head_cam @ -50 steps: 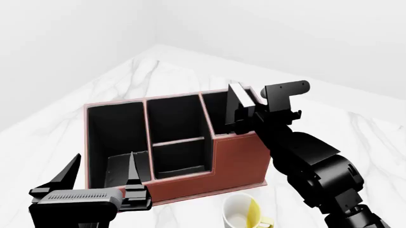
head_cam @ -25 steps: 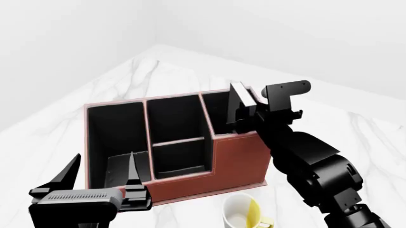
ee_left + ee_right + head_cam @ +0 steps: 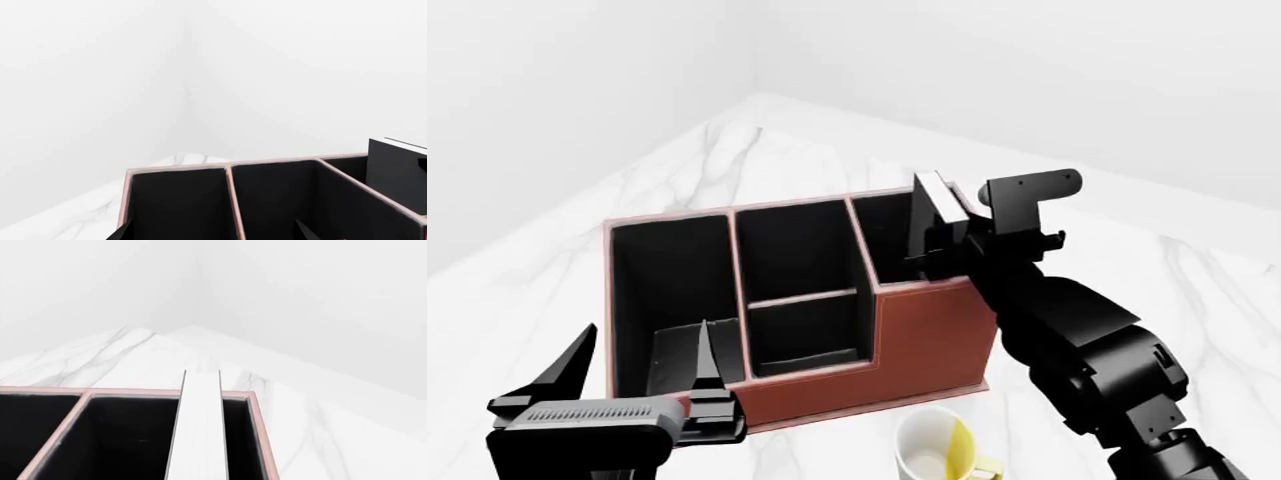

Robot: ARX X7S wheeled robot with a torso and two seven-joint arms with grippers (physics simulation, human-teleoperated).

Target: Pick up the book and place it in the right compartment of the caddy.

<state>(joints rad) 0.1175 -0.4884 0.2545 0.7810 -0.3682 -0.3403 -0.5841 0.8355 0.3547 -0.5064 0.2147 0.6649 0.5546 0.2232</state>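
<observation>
The book (image 3: pixel 938 203), black with white page edges, stands upright in my right gripper (image 3: pixel 942 244), which is shut on it. Its lower end dips into the right compartment (image 3: pixel 888 238) of the reddish-brown caddy (image 3: pixel 924 340). The right wrist view looks along the white page edges of the book (image 3: pixel 199 430), with the black-lined right compartment (image 3: pixel 127 440) on both sides of it; my own fingers do not show there. My left gripper (image 3: pixel 641 378) hangs open near the caddy's low front left corner. In the left wrist view the caddy (image 3: pixel 230 172) fills the bottom, with the book (image 3: pixel 397 170) at its far end.
A white-and-yellow mug (image 3: pixel 942 452) stands on the marble table (image 3: pixel 761 160) just in front of the caddy's right end, under my right forearm. The table's far corner meets plain white walls.
My right gripper and the book have edged very slightly to the right over the right compartment. The left arm has not moved.
</observation>
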